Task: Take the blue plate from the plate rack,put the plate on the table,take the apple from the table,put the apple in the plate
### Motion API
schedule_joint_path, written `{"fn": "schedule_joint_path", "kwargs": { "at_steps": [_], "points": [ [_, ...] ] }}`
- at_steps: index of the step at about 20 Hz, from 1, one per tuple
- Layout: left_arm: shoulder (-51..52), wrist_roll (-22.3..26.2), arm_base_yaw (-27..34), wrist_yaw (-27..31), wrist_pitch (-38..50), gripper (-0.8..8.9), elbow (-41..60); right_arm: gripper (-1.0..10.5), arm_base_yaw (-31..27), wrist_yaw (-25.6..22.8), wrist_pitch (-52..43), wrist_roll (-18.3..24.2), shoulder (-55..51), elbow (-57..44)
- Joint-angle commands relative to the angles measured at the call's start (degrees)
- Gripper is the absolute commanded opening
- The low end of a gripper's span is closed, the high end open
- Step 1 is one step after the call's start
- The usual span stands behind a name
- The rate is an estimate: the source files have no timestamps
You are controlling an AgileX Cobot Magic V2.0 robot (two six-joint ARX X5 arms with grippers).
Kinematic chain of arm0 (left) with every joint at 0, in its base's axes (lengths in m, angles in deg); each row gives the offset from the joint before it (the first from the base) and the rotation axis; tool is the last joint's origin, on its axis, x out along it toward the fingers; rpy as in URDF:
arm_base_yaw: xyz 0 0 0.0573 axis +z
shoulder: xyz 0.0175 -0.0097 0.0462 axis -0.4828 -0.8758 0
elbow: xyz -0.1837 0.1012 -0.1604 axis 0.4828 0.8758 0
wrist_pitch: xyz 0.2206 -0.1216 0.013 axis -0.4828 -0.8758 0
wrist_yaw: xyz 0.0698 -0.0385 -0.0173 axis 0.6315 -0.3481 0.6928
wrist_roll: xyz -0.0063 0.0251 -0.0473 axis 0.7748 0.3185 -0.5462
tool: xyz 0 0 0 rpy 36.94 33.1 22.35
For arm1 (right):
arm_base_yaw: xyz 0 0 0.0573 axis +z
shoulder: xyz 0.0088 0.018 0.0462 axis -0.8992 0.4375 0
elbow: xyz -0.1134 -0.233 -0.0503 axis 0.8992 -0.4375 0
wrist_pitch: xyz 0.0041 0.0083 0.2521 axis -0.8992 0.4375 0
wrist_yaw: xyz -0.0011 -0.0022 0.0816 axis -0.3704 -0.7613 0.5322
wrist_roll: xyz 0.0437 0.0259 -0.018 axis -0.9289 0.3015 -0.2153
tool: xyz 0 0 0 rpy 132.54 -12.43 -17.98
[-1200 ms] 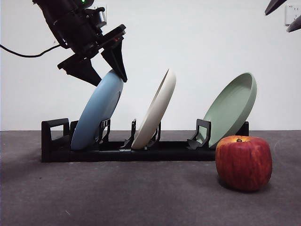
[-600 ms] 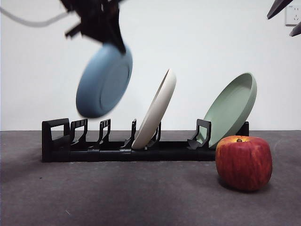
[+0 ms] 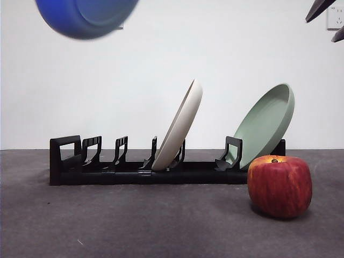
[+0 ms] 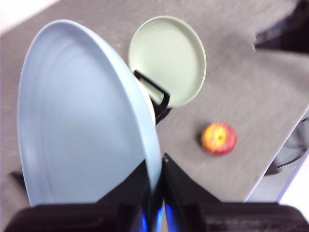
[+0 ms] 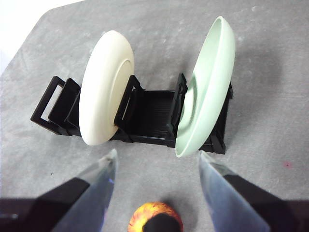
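Observation:
The blue plate (image 3: 86, 16) hangs high at the top left of the front view, blurred and lifted well clear of the plate rack (image 3: 161, 161). My left gripper (image 4: 155, 186) is shut on the blue plate's (image 4: 82, 121) rim. The red apple (image 3: 279, 185) rests on the table (image 3: 134, 220) in front of the rack's right end; it also shows small as the apple (image 4: 219, 138) in the left wrist view. My right gripper (image 5: 157, 169) hangs open above the apple (image 5: 154, 217), with the plate rack (image 5: 145, 113) beyond it. In the front view it is only black tips (image 3: 322, 16) at the top right corner.
A cream-white plate (image 3: 180, 123) leans in the rack's middle slot and a sage-green plate (image 3: 266, 123) leans at its right end. The rack's left slots stand bare. The table's edge (image 4: 275, 159) and a dark object lie beyond the apple in the left wrist view.
The blue plate rose out of its left slot and up toward the top left, tilting as it went. The left gripper left the front view. Apple and other plates stayed put.

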Motion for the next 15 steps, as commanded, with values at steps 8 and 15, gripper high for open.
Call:
{"fn": "schedule_joint_path", "kwargs": {
  "at_steps": [8, 15],
  "points": [
    [1.64, -17.64, -31.78, 38.07, -2.03, -0.08, 18.99, 2.8, 0.09, -0.15, 3.06, 0.52, 0.17, 0.09],
    [-0.13, -22.01, -36.26, 36.28, 18.86, -0.08, 41.24, 2.8, 0.09, -0.13, 4.87, 0.52, 0.15, 0.09]
  ]
}}
